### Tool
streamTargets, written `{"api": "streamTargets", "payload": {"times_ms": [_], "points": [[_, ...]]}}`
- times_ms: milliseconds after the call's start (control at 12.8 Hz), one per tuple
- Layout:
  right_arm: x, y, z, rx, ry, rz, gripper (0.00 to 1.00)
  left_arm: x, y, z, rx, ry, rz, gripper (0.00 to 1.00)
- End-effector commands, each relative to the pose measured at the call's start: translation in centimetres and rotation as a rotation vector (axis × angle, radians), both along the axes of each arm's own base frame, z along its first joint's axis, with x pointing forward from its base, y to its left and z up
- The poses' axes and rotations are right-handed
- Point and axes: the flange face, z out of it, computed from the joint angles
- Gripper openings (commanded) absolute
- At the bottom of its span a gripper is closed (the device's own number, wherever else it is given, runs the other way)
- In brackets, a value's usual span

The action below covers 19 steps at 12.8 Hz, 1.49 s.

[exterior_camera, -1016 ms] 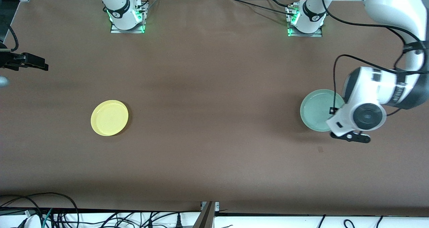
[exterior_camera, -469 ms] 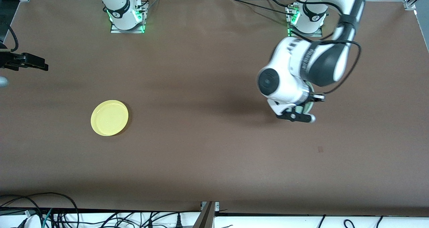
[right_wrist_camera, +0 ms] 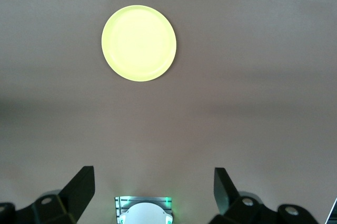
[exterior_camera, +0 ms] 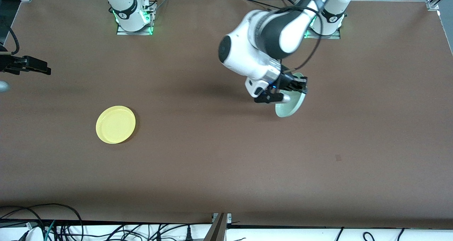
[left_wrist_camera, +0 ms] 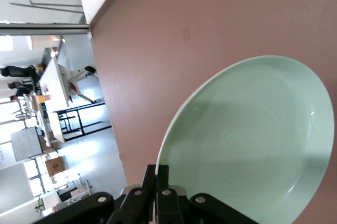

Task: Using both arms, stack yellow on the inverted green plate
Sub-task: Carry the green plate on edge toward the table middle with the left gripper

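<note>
While left claw (exterior_camera: 287,92) grips green plate (exterior_camera: 292,104) aloft, yellow plate (exterior_camera: 115,124) lies unobstructed — table (exterior_camera: 212,156).

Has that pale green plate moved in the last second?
Yes. The green plate, pinched in the left gripper, has left the left arm's end of the table and travelled toward the middle, closer to the yellow plate.

You are looking at a brown table (exterior_camera: 212,156) carrying one plate directly: the yellow plate (exterior_camera: 115,124) is lying flat, rim up, toward the right arm's end, well apart from the left gripper (exterior_camera: 287,90) and its load.
</note>
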Motion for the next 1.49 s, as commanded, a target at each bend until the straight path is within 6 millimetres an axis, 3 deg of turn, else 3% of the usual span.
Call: {"api": "streamTargets", "payload": {"times_ms": [0, 235, 313, 704, 860, 1173, 1329, 1407], "points": [[0.2, -0.1, 0.2, 0.010, -0.005, -0.014, 1.00, -1.3, -3.4, -2.6, 0.087, -0.079, -0.034, 0.00], [0.2, -0.1, 0.2, 0.010, -0.005, -0.014, 1.00, -5.4, -10.5, -9.8, 0.252, -0.266, -0.205, 0.00], [0.2, 0.0, 0.2, 0.010, -0.005, -0.013, 1.00, -6.3, -11.5, -11.9, 0.282, -0.300, -0.233, 0.00], [0.2, 0.0, 0.2, 0.010, -0.005, -0.013, 1.00, -7.1, -13.0, -17.2, 0.386, -0.465, -0.332, 0.00], [0.2, 0.0, 0.2, 0.011, -0.004, -0.011, 1.00, -7.5, -13.2, -18.2, 0.382, -0.488, -0.330, 0.00], [1.1, 0.2, -1.6, 0.009, 0.017, -0.016, 1.00, -9.7, -14.2, -21.5, 0.384, -0.525, -0.351, 0.00], [1.8, 0.0, -1.8, 0.004, -0.017, -0.017, 1.00, -11.0, -14.9, -22.6, 0.383, -0.537, -0.367, 0.00], [2.4, -0.2, -2.9, 0.001, -0.010, -0.018, 1.00, -11.4, -15.2, -22.7, 0.377, -0.551, -0.369, 0.00]]}}
